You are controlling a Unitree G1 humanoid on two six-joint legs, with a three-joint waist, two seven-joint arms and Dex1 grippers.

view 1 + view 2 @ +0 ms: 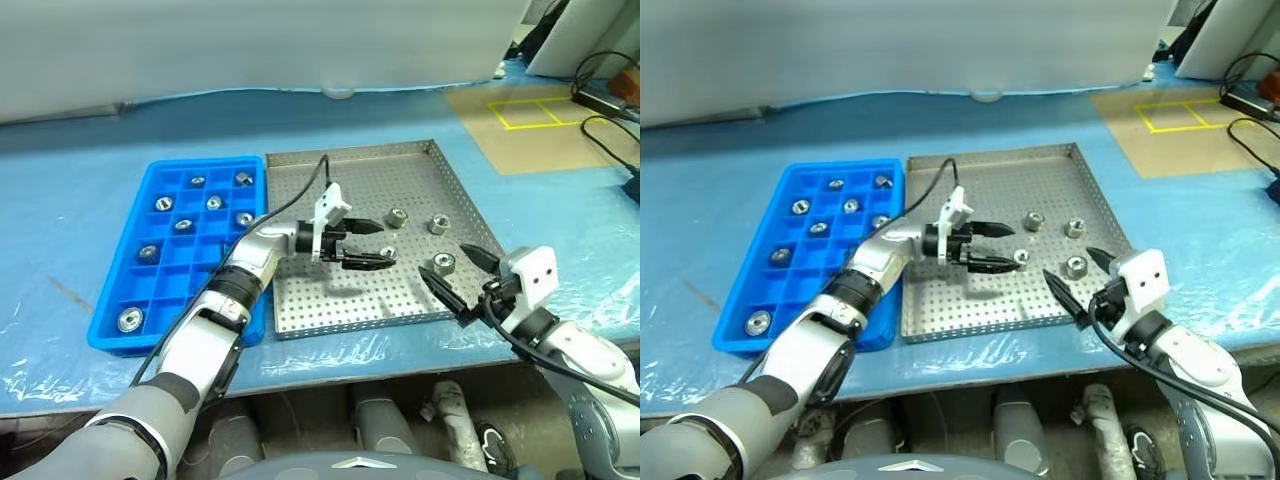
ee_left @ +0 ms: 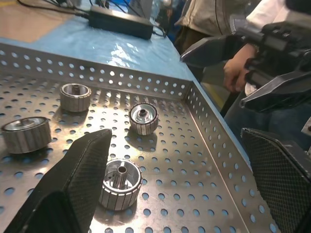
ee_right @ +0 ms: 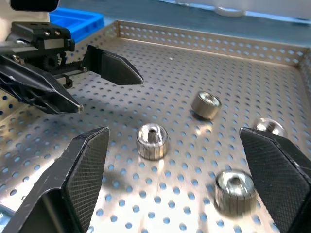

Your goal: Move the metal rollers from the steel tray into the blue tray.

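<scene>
Left eye view shows the steel tray lying on blue sheeting, with the blue tray touching its left rim. Four rollers sit on the right half of the steel tray's perforated floor, well apart from one another; more rollers lie singly in several compartments of the blue tray. The left gripper reaches from over the blue tray across the steel tray, pointing right, its fingers spread wide and holding nothing, with one roller just beside its lower fingertip. The right gripper hangs over the steel tray's near right corner, pointing toward the left gripper, its fingers also spread and empty; a roller sits between its two fingertips. In the left wrist view a person's hand shows beyond the tray's edge.
</scene>
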